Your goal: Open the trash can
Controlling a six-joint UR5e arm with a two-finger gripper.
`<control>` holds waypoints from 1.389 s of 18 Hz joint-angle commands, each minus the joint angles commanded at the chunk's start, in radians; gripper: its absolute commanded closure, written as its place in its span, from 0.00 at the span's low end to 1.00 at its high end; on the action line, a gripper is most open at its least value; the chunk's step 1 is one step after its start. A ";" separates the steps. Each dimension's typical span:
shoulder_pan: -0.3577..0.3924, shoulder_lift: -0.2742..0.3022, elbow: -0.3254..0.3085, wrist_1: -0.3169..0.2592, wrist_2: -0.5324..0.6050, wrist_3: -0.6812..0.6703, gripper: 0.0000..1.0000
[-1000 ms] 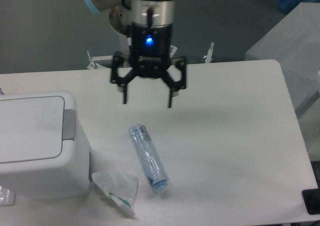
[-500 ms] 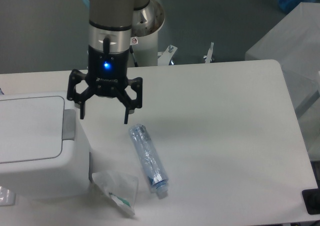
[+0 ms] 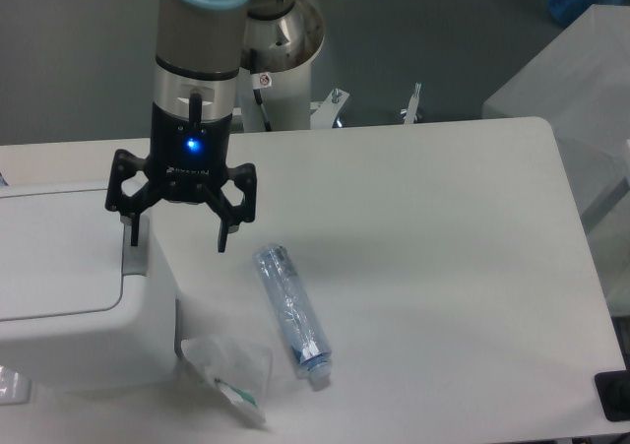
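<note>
The trash can [image 3: 69, 296] is a big white boxy bin at the left edge of the table, its flat lid down and its grey push tab [image 3: 135, 255] on the right rim. My gripper [image 3: 177, 241] hangs open over the bin's right edge. Its left finger points down right at the push tab, and its right finger hangs past the bin's side over the table. Nothing is between the fingers.
A clear plastic bottle [image 3: 291, 311] lies on the table to the right of the bin. A crumpled clear wrapper [image 3: 232, 374] sits at the bin's front right corner. A white box [image 3: 581, 99] stands beyond the table's right edge.
The gripper has travelled left and slightly down, from above the table's middle to the bin's right edge over the push tab. It stayed open. The lid has not moved.
</note>
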 joint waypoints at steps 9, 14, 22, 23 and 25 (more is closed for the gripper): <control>0.000 -0.003 -0.012 0.002 0.002 0.000 0.00; 0.000 -0.008 -0.015 0.002 0.005 0.002 0.00; 0.000 -0.012 -0.026 0.009 0.006 0.002 0.00; 0.000 -0.011 -0.028 0.011 0.006 0.003 0.00; 0.000 -0.012 -0.029 0.015 0.006 0.002 0.00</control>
